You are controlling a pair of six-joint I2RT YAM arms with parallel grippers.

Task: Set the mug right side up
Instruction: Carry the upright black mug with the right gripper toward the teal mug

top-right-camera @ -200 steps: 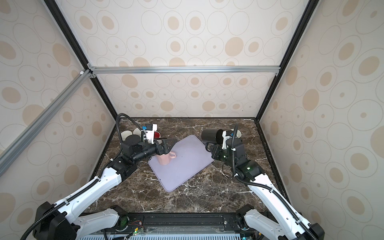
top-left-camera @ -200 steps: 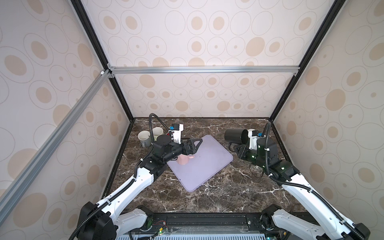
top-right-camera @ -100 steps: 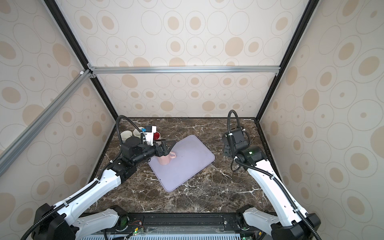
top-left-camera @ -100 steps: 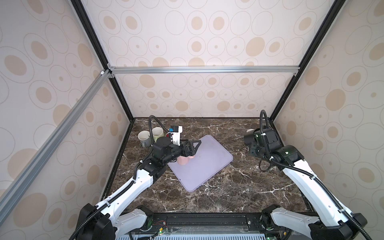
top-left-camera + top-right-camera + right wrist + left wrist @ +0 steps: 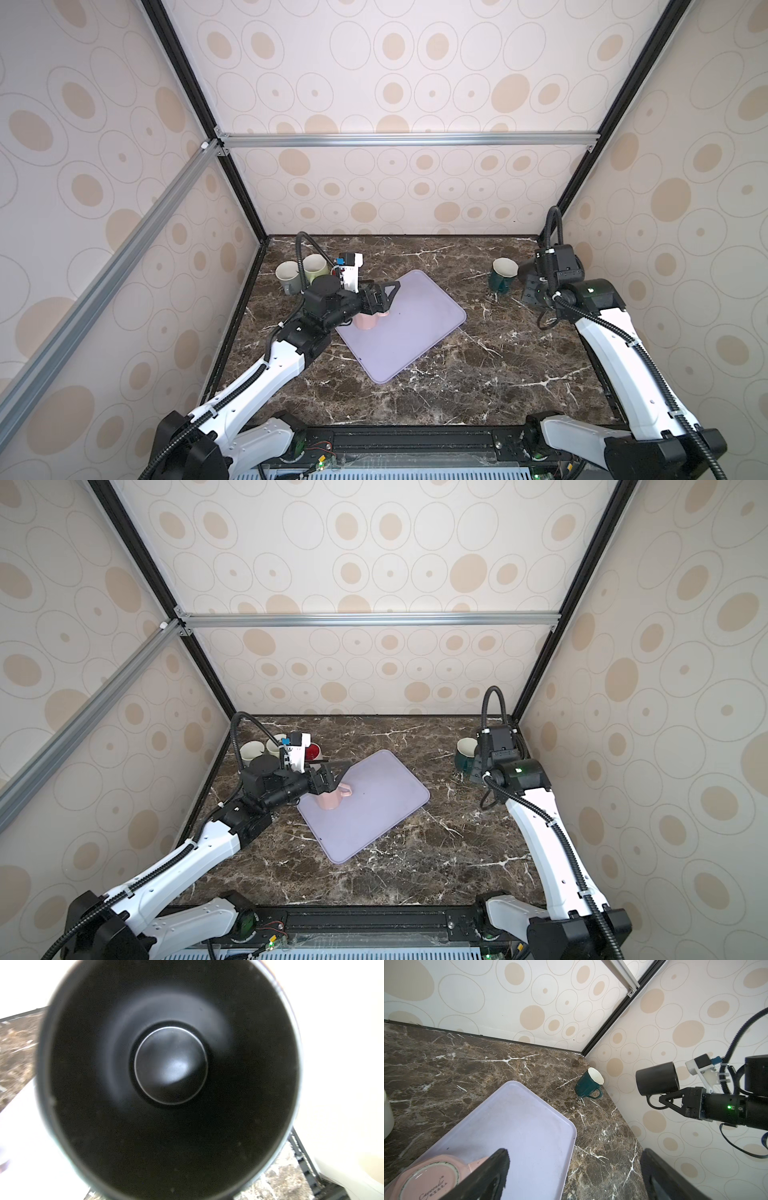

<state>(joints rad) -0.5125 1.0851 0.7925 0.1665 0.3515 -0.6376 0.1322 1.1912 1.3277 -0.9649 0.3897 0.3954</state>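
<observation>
Item: pink mug, standing mouth-down on the left part of the lavender tray; the left wrist view shows its base ring and maker's script uppermost. Left pincer: released, jaws spread wide, held well above the mug, no contact visible. Right pincer: clenched on the handle of a black mug, which is carried on its side clear of the desk near the far right corner, close to an upright teal mug; it is being righted. Also present: pale mugs at far left. Step in hand, by judgement: carrying and turning the black mug with the right pincer, with the left arm idle. The next move calls for finishing the black mug's turn upright, lowering it to the desk at the right, and opening the right jaws.
</observation>
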